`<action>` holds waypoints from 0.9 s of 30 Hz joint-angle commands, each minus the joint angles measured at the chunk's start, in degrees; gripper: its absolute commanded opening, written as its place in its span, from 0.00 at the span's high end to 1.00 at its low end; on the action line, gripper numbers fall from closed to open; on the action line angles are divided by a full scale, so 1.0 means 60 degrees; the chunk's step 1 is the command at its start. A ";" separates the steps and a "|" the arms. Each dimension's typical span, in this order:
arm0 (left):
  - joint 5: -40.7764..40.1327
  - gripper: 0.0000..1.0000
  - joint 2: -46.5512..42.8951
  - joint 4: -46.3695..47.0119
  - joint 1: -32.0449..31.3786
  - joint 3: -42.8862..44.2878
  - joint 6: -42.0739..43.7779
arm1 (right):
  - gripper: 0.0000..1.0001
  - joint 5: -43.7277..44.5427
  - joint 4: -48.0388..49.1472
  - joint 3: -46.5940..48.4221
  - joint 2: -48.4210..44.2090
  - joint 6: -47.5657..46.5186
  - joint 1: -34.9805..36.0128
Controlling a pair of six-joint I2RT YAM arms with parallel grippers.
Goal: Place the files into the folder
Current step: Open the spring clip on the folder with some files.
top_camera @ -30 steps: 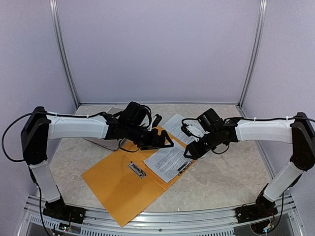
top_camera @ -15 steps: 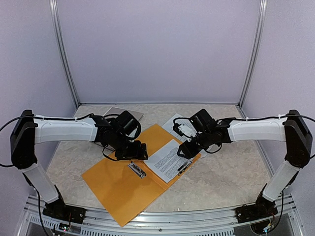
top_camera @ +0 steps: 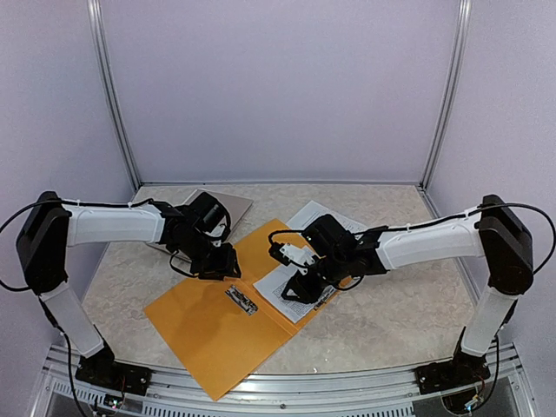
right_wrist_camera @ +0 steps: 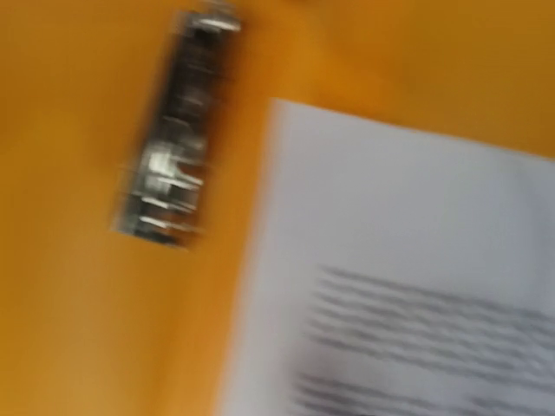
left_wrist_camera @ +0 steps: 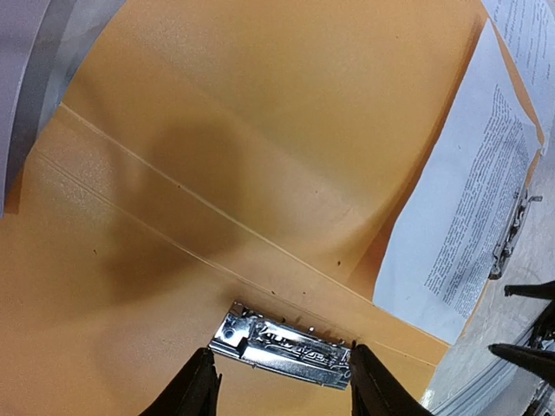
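Observation:
The orange folder (top_camera: 204, 334) lies open on the table, with a metal clip (top_camera: 241, 300) near its spine. One printed sheet of the files (top_camera: 291, 295) rests on its right flap; another sheet (top_camera: 334, 221) lies on the table behind. My left gripper (top_camera: 219, 266) hovers low over the spine. In the left wrist view its open fingers (left_wrist_camera: 196, 392) stand at either end of the clip (left_wrist_camera: 282, 342), holding nothing. My right gripper (top_camera: 300, 282) is over the sheet on the flap; its wrist view is blurred, showing only clip (right_wrist_camera: 178, 165) and paper (right_wrist_camera: 408, 260). Its two fingers are part open.
A grey flat board (top_camera: 233, 205) lies at the back left, partly under the left arm. A second metal clip (left_wrist_camera: 512, 234) sits at the folder's right edge beside the sheet. Metal frame posts and purple walls close in the table.
Both arms swung left and lower. The left gripper went from the folder's upper flap to the spine clip, narrowing its jaws. The right gripper slid left onto the sheet.

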 commanded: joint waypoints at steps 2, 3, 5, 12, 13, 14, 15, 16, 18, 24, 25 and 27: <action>0.0921 0.56 0.0260 0.0746 0.0327 -0.0357 0.0319 | 0.63 0.0096 0.1155 -0.0017 0.0084 0.0506 0.0784; 0.1012 0.56 0.0336 0.0841 0.0350 -0.0384 0.0363 | 0.63 0.0162 0.1385 -0.0036 0.0132 0.0694 0.0899; 0.1062 0.57 0.0401 0.1023 0.0400 -0.0491 0.0390 | 0.62 0.0188 0.1871 -0.0033 0.0305 0.1082 0.1049; 0.1354 0.57 0.0459 0.1279 0.0882 -0.0562 0.0449 | 0.53 0.0480 0.2173 0.0918 0.1614 0.1566 0.1412; 0.1376 0.57 0.0488 0.1285 0.0919 -0.0558 0.0444 | 0.53 0.0525 0.2122 0.1097 0.1781 0.1612 0.1426; 0.1386 0.57 0.0510 0.1291 0.0938 -0.0565 0.0425 | 0.52 0.0545 0.2070 0.1248 0.1952 0.1675 0.1439; 0.1397 0.57 0.0536 0.1316 0.0954 -0.0578 0.0410 | 0.51 0.0584 0.2038 0.1380 0.2068 0.1721 0.1439; 0.1412 0.57 0.0551 0.1324 0.0968 -0.0597 0.0386 | 0.51 0.0668 0.2032 0.1474 0.2197 0.1776 0.1444; 0.1445 0.57 0.0570 0.1387 0.0984 -0.0650 0.0363 | 0.48 0.0836 0.1936 0.1642 0.2372 0.1811 0.1472; 0.1525 0.58 0.0578 0.1497 0.0999 -0.0708 0.0372 | 0.51 0.0963 0.1544 0.1960 0.2843 0.1762 0.1584; 0.1531 0.57 0.0591 0.1497 0.1007 -0.0703 0.0387 | 0.52 0.1008 0.1472 0.2002 0.2905 0.1747 0.1609; 0.1535 0.58 0.0613 0.1489 0.1021 -0.0704 0.0419 | 0.55 0.1060 0.1378 0.2027 0.3017 0.1713 0.1678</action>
